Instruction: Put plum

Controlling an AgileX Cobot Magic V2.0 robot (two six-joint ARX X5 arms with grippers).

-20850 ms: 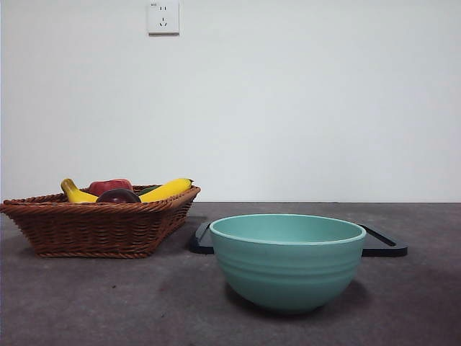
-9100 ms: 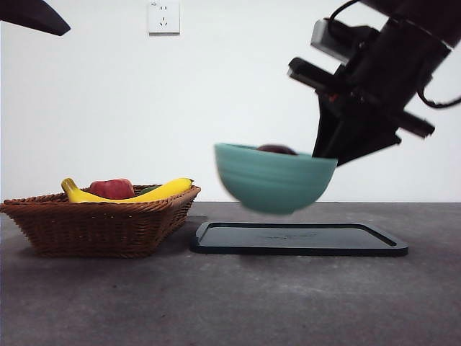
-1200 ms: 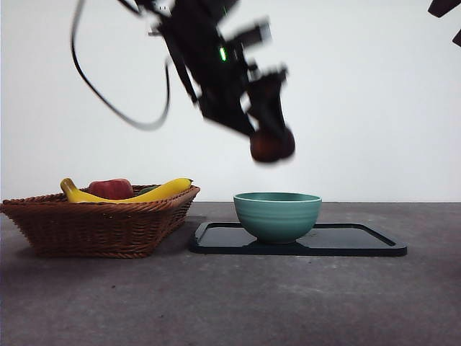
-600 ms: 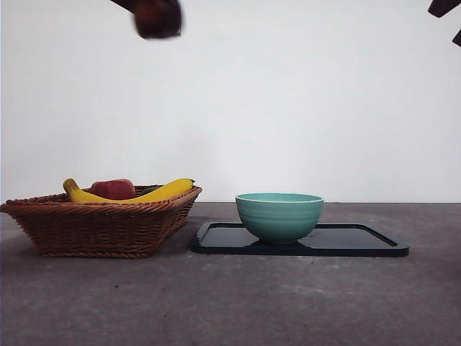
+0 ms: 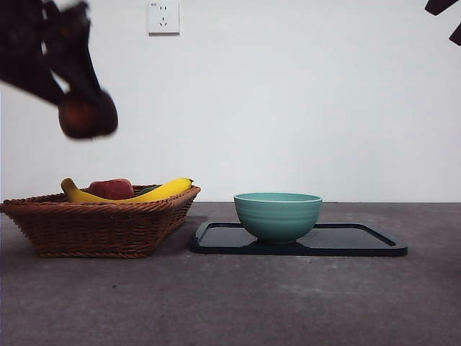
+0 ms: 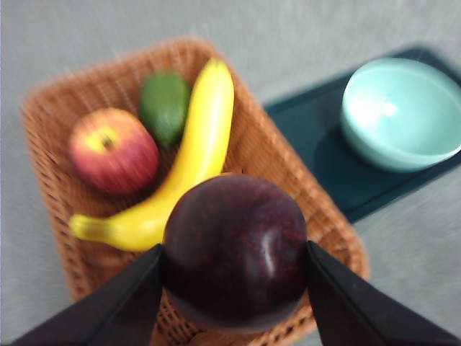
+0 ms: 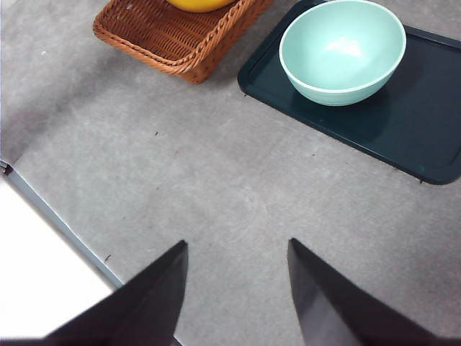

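The dark maroon plum (image 6: 235,252) sits between the jaws of my left gripper (image 6: 234,267), which is shut on it. In the front view the plum (image 5: 88,115) hangs blurred in the air high above the left part of the wicker basket (image 5: 101,223). The left wrist view looks down on the basket (image 6: 302,194) straight below the plum. My right gripper (image 7: 234,288) is open and holds nothing, high above the table; it shows only as a black tip (image 5: 445,14) at the top right corner of the front view.
The basket holds a yellow banana (image 6: 184,162), a red apple (image 6: 113,150) and a green fruit (image 6: 164,107). A teal bowl (image 5: 278,215) stands on the left half of a dark tray (image 5: 360,244) right of the basket. A wall socket (image 5: 163,16) is behind.
My left gripper has carried the plum from above the bowl up and leftward, then down to its place above the basket. The bowl was moved onto the tray; the tray and basket stayed put.
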